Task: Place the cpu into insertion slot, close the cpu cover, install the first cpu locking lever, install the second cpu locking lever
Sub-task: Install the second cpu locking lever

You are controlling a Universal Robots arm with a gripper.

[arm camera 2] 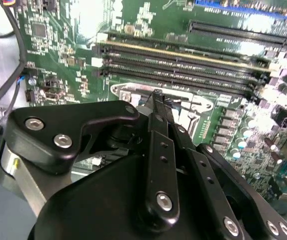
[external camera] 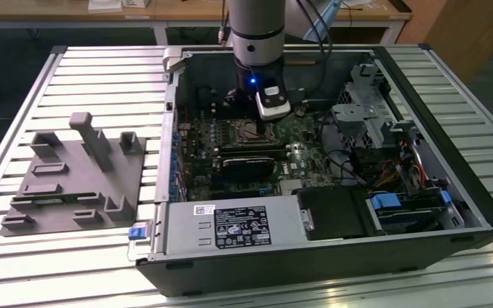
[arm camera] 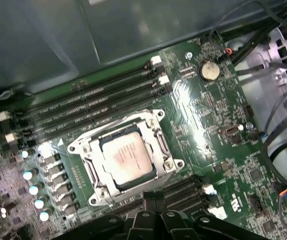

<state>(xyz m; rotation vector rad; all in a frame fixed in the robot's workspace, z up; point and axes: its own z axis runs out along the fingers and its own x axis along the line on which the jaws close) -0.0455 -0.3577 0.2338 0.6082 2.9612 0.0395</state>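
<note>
Big black computer case [external camera: 332, 256] lies open on the slatted metal table [external camera: 101, 70], a grey moulded fixture [external camera: 75, 183] beside it toward the exterior view's left. Inside, the green motherboard [arm camera: 203, 110] is glossy, studded with tiny parts, long black memory slots [arm camera: 93, 102] running in parallel ridges. The arm [external camera: 255, 32] drops straight down into the case, its gripper [arm camera 2: 156, 100] hovering just above the socket area. In the second wrist view the black matte fingers [arm camera 2: 159, 150] run side by side to a narrow tip, so the jaws look drawn together with nothing between them.

Now the small stuff. The insertion slot [arm camera: 126, 157] sits in the board's middle, a square socket ringed in bright stamped metal. The cpu [arm camera: 126, 156] lies flat inside it, pale silvery-beige and smooth, with faint print. The cpu cover [arm camera: 161, 145] reads as a thin shiny frame down around the chip, window over its face. Whether the locking levers are latched I cannot tell.

Risks, as I judge them: the cover is thin sheet and the levers springy wire, so a tip pressing off-line could slip off polished metal onto the board's fragile parts. If the chip sits slightly skewed, clamping pressure could bend the socket contacts
</note>
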